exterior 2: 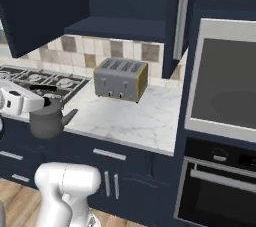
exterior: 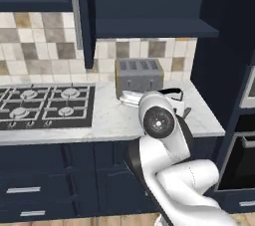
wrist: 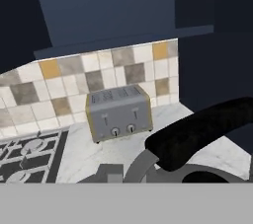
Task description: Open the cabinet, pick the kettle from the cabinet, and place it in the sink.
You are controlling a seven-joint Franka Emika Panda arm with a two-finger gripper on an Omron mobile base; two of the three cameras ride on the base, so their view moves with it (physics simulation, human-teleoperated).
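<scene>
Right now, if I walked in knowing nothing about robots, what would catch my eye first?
Probably the grey kettle hanging in the air at the front edge of the marble counter, carried by its black arched handle in the shut claw. Behind it a silver four-slot toaster stands against the tiled wall, under the navy wall cabinet, whose doors stand open.

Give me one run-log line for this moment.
cabinet: doors open | gripper: shut on kettle handle | kettle: held above counter edge, clear of toaster | sink: not reached
</scene>
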